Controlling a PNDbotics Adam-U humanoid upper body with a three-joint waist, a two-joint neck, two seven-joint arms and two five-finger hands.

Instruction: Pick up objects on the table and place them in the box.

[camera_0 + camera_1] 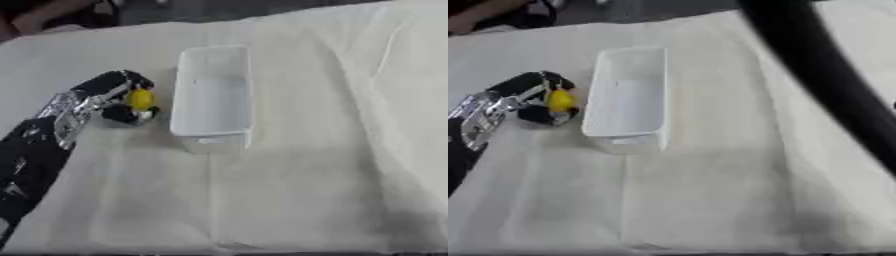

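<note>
A small yellow object [141, 98] sits just left of the white rectangular box [213, 95]. My left hand [118, 92] comes in from the lower left, and its black fingers are curled round the yellow object, close to the box's left wall. Whether the object rests on the cloth or is lifted I cannot tell. The box looks to have nothing in it. My right hand shows in neither view; only a dark arm [824, 70] crosses the right eye view from top centre to the right edge.
A white, wrinkled cloth [306, 165] covers the table. A person's arm [39, 15] lies at the far left edge, off the cloth.
</note>
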